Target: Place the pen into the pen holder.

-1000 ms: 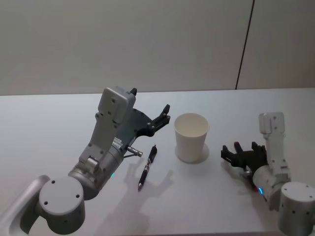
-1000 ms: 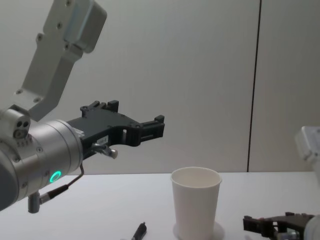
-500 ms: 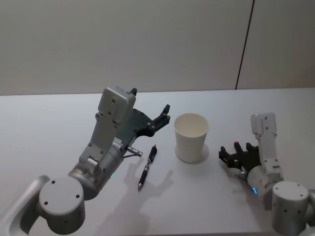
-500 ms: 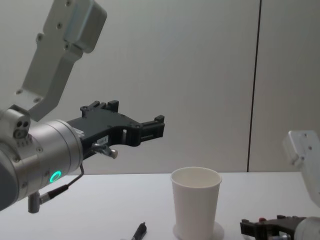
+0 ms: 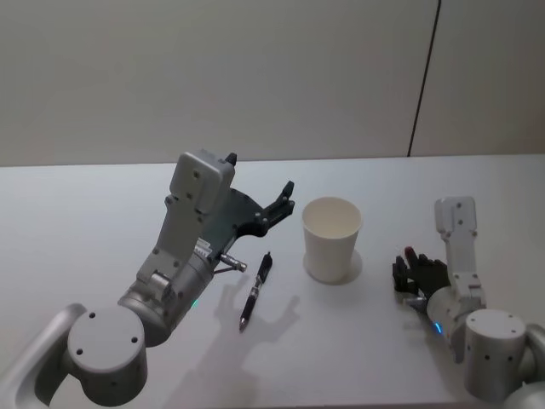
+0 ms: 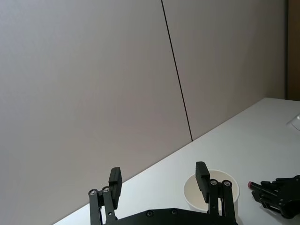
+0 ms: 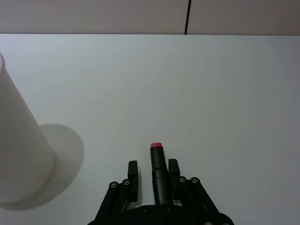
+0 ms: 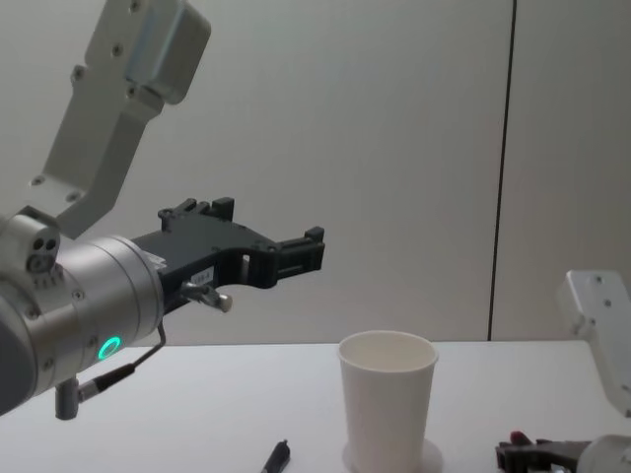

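Pink-capped pen [image 7: 156, 153] sits between the right gripper's [image 7: 153, 165] closing jaws near the pen holder [image 7: 18, 140]; left gripper's [image 6: 158, 174] jaws hang spread.

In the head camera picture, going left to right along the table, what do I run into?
The black pen lying flat, then the pen holder, then the right gripper.

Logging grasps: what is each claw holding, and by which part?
Right claw holds nothing yet, closing around a dark pen's barrel, pink end sticking out. Left claw is open, empty.
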You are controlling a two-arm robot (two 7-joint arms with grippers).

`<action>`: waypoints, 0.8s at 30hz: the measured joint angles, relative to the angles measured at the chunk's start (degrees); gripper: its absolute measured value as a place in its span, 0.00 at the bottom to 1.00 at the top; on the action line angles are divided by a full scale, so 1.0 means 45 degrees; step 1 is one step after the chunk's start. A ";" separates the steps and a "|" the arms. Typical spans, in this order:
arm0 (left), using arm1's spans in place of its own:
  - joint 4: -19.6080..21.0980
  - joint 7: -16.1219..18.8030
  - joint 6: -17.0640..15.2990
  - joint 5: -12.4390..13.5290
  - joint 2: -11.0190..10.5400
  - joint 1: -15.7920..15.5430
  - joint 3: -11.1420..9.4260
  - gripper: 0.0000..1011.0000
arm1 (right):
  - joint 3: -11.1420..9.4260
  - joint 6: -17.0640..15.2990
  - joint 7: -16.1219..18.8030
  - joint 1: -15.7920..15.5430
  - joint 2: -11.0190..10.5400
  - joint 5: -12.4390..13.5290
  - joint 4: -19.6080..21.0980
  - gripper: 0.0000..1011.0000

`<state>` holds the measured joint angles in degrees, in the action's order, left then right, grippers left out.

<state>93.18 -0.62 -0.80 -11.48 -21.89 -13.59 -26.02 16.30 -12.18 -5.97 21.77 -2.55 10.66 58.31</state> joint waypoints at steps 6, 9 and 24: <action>0.0000 0.0000 0.0000 0.0000 0.0000 0.0000 0.0000 0.99 | -0.0050 -0.0020 -0.0047 0.0166 0.0074 0.0069 -0.0313 0.33; 0.0000 0.0000 0.0000 0.0001 0.0000 0.0000 0.0000 0.99 | -0.0064 0.0037 -0.0016 0.0201 0.0088 0.0070 -0.0388 0.26; 0.0000 0.0000 0.0000 0.0000 0.0000 0.0000 -0.0001 0.99 | -0.0015 0.1067 0.0536 -0.0087 0.0011 -0.0262 0.0296 0.18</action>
<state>93.18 -0.62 -0.80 -11.48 -21.89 -13.59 -26.02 16.23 -7.38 -3.56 21.38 -2.50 9.48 59.64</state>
